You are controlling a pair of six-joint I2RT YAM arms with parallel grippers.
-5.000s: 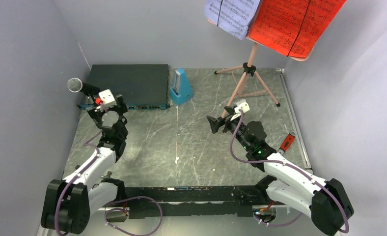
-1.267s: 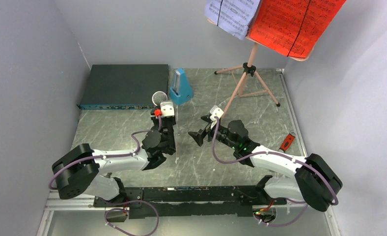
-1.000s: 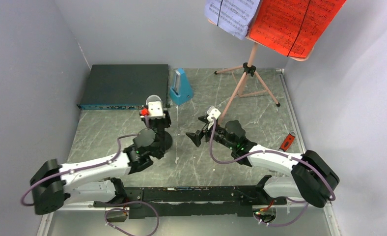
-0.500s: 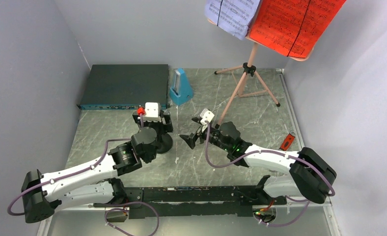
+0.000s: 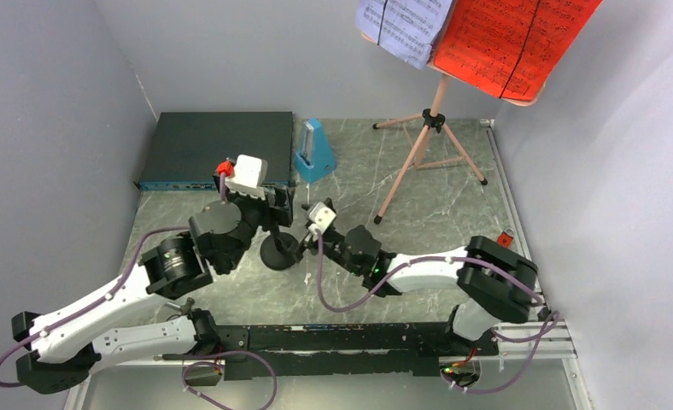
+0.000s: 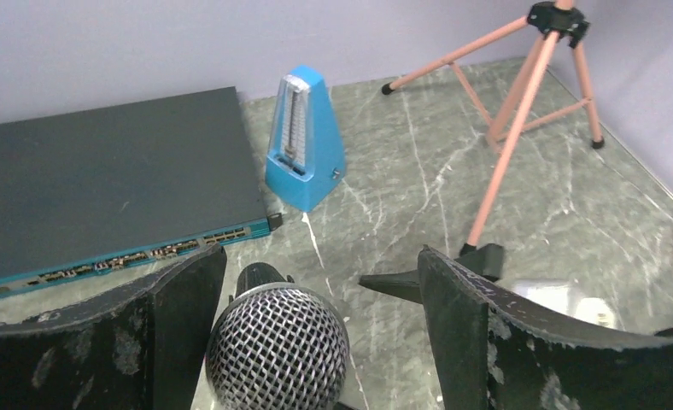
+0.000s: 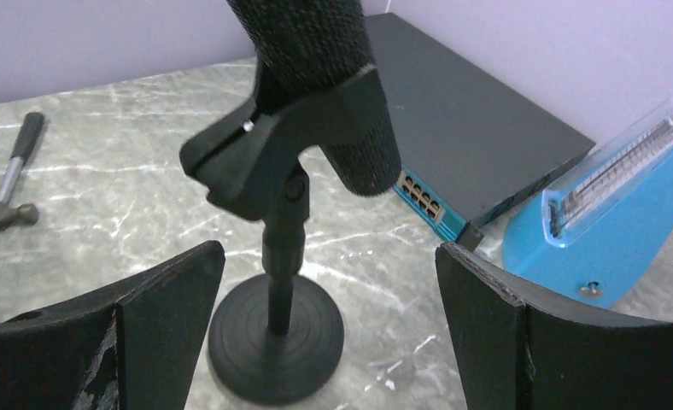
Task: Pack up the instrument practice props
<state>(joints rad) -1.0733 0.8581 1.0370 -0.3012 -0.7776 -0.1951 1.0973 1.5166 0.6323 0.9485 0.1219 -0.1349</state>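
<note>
Microphone (image 7: pixel 292 149) blocks the centre; metronome (image 6: pixel 303 145) and black box (image 6: pixel 102 184) crowd behind.

No legible word, brand or number in any view. Printed staves on red music sheet (image 5: pixel 512 43) and lavender music sheet (image 5: pixel 406 26); notation too small to read. Scale marks on blue pyramid metronome (image 6: pixel 303 158) blurred. Front-strip markings on flat black electronics box (image 6: pixel 102 171) indistinct.
</note>
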